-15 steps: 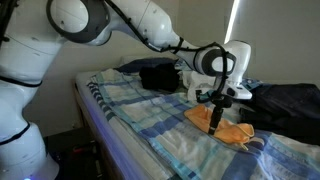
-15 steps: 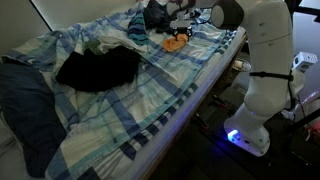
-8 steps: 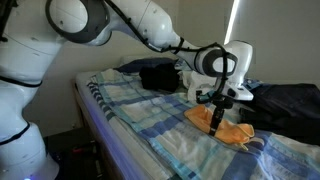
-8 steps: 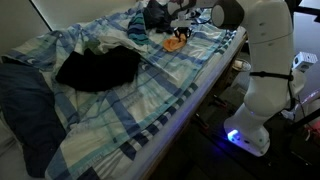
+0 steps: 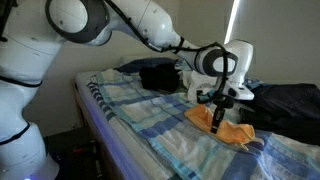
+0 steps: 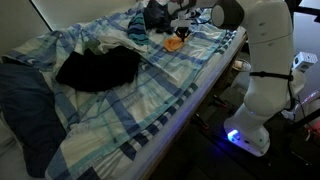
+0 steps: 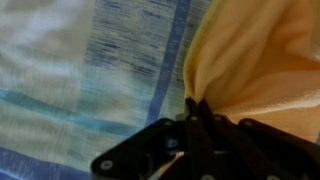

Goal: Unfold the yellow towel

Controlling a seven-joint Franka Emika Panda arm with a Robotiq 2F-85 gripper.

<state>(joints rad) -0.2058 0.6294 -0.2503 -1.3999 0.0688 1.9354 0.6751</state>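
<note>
1. The plaid bedsheet [image 5: 130, 105] covers the bed. No writing or labels can be read anywhere.
2. The gripper [image 5: 216, 125] pinches a fold of the yellow towel [image 5: 238, 132], which lies on the sheet at 4 o'clock in an exterior view.
3. The small pinch could slip, or catch the sheet too, and the towel would stay folded.

The Panda arm [image 5: 150, 25] is wearing glossy white shells, rounded and bulbous at each joint, with dark grey bands [image 5: 103, 28] showing where the links meet. Its black Robotiq gripper [image 5: 217, 122] is looking matte beside them. In the wrist view its fingers [image 7: 150, 148] are showing dark linkage bars (blurred this close). In an exterior view a blue light [image 6: 233, 137] is glowing low on the white base [image 6: 258, 125], with a thin black cable [image 6: 294, 85] trailing alongside.
</note>
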